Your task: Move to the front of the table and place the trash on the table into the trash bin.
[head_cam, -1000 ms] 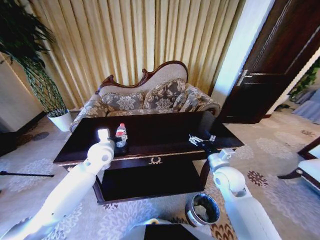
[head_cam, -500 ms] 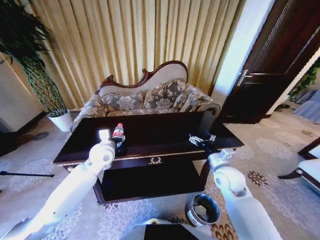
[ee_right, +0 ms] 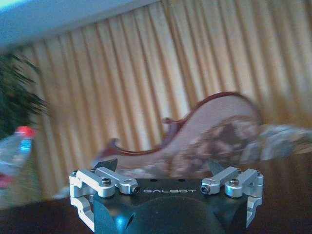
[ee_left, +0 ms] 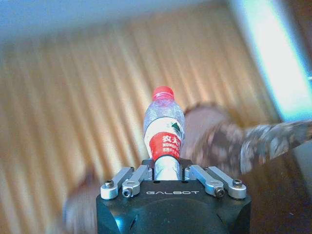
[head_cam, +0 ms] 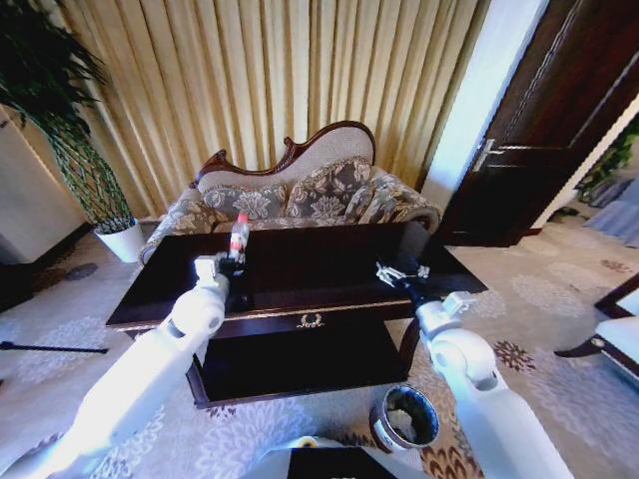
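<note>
One bottle (head_cam: pixel 239 236) is clamped upright in the left pincer (head_cam: pixel 233 261), clear above the worktop (head_cam: pixel 329 261), while the right pincer (head_cam: pixel 401 278) hovers spread and empty; next, I'd judge, pass it to the right pincer.

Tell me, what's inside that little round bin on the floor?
The trash bin looks dark inside, with nothing clear to make out; its bottom is hidden by shadow. The bottle isn't in it: the left gripper holds it above the table.
</note>
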Motion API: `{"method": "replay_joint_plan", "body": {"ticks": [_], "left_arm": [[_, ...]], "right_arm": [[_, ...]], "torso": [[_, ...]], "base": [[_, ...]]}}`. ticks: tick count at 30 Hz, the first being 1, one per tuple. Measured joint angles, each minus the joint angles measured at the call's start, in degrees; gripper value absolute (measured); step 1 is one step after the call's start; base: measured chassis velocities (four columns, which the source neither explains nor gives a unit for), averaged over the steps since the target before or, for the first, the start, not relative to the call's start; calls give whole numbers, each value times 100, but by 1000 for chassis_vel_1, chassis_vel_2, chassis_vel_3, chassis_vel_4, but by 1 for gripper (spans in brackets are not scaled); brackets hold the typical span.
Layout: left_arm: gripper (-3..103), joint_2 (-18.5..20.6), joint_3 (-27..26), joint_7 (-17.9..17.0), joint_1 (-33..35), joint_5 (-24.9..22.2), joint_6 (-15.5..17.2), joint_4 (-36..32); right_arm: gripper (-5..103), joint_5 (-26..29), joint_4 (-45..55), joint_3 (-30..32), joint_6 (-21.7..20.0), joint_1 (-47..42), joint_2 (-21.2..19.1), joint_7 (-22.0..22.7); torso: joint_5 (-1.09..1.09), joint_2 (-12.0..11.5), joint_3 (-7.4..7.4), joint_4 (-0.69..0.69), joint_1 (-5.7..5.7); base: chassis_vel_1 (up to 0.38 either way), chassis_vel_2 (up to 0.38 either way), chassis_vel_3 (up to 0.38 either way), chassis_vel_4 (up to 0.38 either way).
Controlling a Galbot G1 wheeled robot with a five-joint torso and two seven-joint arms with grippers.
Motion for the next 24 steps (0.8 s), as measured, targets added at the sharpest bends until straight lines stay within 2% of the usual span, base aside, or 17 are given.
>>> {"method": "replay_joint_plan", "body": {"ticks": [1, 2, 5, 6, 9, 11, 15, 24], "left_arm": [[23, 0, 0, 0, 0, 0, 0, 0], [23, 20, -4, 341, -10, 768, -521, 197], [23, 14, 15, 767, -156, 2271, -1543, 558], [23, 14, 15, 767, -156, 2271, -1543, 558], [23, -27, 223, 886, -444, 3111, -2050, 783], [23, -34, 346, 891, -568, 3239, -2094, 816], [23, -138, 1005, 894, -1173, 3465, -2122, 952], [23, -486, 1925, 863, -1888, 3544, -2012, 1236]], "right_arm": [[100, 0, 0, 0, 0, 0, 0, 0], [100, 366, 59, -38, -50, 93, -56, 1], [100, 1156, 203, -169, -205, 343, -103, 4], [100, 1156, 203, -169, -205, 343, -103, 4], [100, 1612, 264, -401, -276, 612, -53, 5], [100, 1663, 260, -475, -276, 699, -22, 6], [100, 1683, 77, -837, -276, 1154, 151, 5], [100, 1490, -304, -1127, -262, 1670, 316, -13]], "torso": [[0, 0, 0, 0, 0], [-1, 0, 0, 1, 0], [1, 0, 0, 0, 0], [1, 0, 0, 0, 0], [1, 0, 0, -1, 0], [0, 0, 1, -1, 0], [1, 0, 1, -1, 0], [2, 0, 1, -1, 0]], "base": [[0, 0, 0, 0], [0, 0, 0, 0], [0, 0, 0, 0], [0, 0, 0, 0], [0, 0, 0, 0], [0, 0, 0, 0], [0, 0, 0, 0], [0, 0, 0, 0]]}}
